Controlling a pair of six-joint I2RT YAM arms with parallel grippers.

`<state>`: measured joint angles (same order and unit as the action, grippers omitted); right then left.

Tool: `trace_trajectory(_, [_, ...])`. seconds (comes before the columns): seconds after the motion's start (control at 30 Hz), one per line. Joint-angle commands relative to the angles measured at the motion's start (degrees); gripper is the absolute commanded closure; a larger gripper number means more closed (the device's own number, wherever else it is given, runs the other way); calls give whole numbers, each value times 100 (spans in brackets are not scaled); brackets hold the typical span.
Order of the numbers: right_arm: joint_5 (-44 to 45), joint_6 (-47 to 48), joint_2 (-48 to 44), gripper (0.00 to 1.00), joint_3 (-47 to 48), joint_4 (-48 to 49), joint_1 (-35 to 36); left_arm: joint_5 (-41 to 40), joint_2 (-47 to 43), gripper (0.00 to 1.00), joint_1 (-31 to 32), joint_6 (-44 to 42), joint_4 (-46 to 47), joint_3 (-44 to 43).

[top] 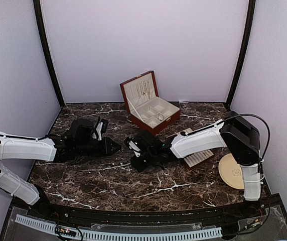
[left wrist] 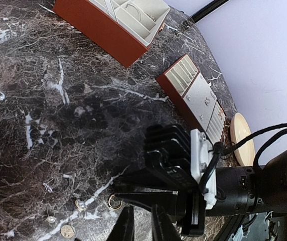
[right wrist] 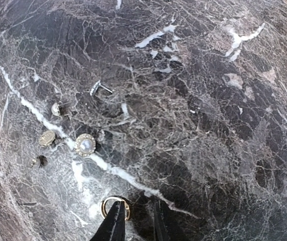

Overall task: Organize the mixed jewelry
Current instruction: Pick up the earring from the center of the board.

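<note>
Gold ring (right wrist: 115,207) sits at one tip of your right tool (right wrist: 137,223), narrowly parted and empty; wooden box (top: 148,123) holds chains (top: 144,89).

Table (right wrist: 208,125) glossy veined marble; ring (right wrist: 105,203) shiny gold metal.

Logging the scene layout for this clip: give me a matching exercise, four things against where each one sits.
Things:
1. wooden box
2. beige plate
3. gold ring
4. ribbed cream tray

Places:
A. partly under the right arm
B. at a fingertip of the right gripper
C. far side of the table, lid open
D. right edge of the table, beside the right arm's base

Pairs: 1-C, 2-D, 3-B, 4-A
</note>
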<state>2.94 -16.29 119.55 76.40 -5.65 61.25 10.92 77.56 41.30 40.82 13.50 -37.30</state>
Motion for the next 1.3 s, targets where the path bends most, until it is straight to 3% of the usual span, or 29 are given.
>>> trace_trajectory(0.0, [196,163,151,79,200,-68,80,16,-124,86,-36,0,-49,49])
trace_trajectory(0.4, [327,302,365,84,259,-137,252,38,-255,85,-27,109,111,249])
trace_trajectory(0.63, [698,164,192,100,-36,-47,286,74,-259,83,-28,115,140,249])
trace_trajectory(0.77, [855,-11,-60,100,-344,237,283,128,-231,82,-28,152,197,267])
trace_trajectory(1.07, [1044,-619,-861,100,-877,1162,223,594,132,60,67,388,721,222])
trace_trajectory(1.27, [969,-744,-1240,100,-1077,1500,220,736,592,56,239,465,863,13])
